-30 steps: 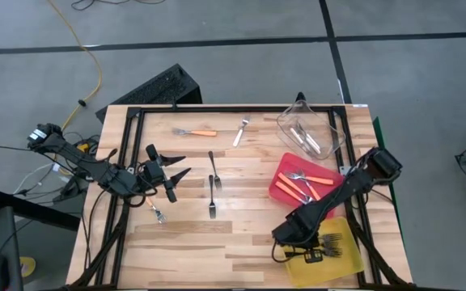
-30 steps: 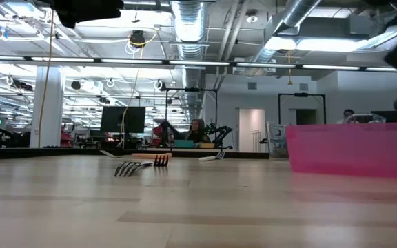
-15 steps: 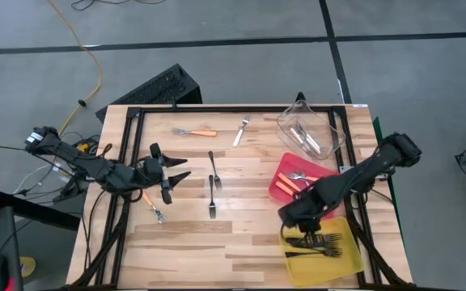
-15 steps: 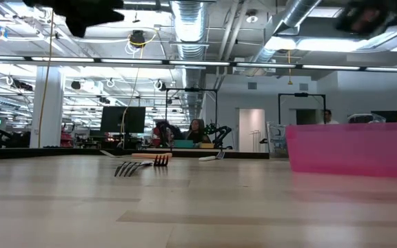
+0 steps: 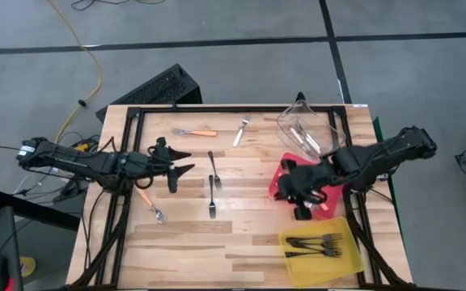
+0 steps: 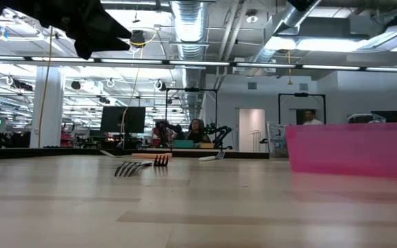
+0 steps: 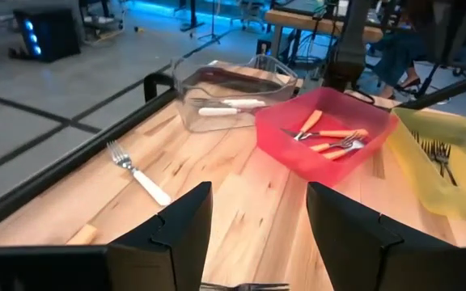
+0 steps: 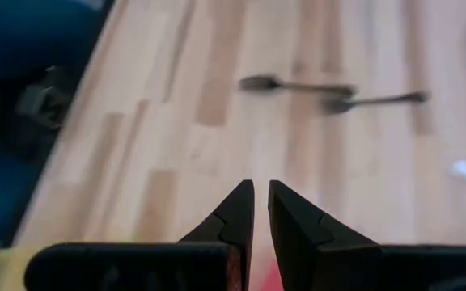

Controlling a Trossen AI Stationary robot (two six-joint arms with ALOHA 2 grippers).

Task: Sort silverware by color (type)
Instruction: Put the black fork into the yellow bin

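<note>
Loose silverware lies flat on the wooden table: two black forks (image 5: pixel 213 182), an orange-handled fork (image 5: pixel 150 204) near the left, another orange-handled fork (image 5: pixel 196 132) and a pale fork (image 5: pixel 241 131) at the far side. My left gripper (image 5: pixel 183 162) hovers open, left of the black forks, with nothing between its fingers (image 7: pixel 176 234). My right gripper (image 5: pixel 291 186) hangs above the red bin (image 5: pixel 285 166). It points down toward the table's left, with only a narrow slit between its fingertips (image 8: pixel 245 194), and it holds nothing.
The red bin holds orange-handled forks (image 7: pixel 330 137). A clear bin (image 5: pixel 310 133) with pale forks stands at the far right. A yellow bin (image 5: pixel 324 246) with several black forks stands at the near right. A black frame runs along the table's edges. People show in the room beyond.
My right gripper has risen from the yellow bin and gone toward the far edge, to above the red bin, tipping up from steeply down to a slant. The black forks in the yellow bin now show uncovered. My left gripper has swung a little toward the far edge and the right.
</note>
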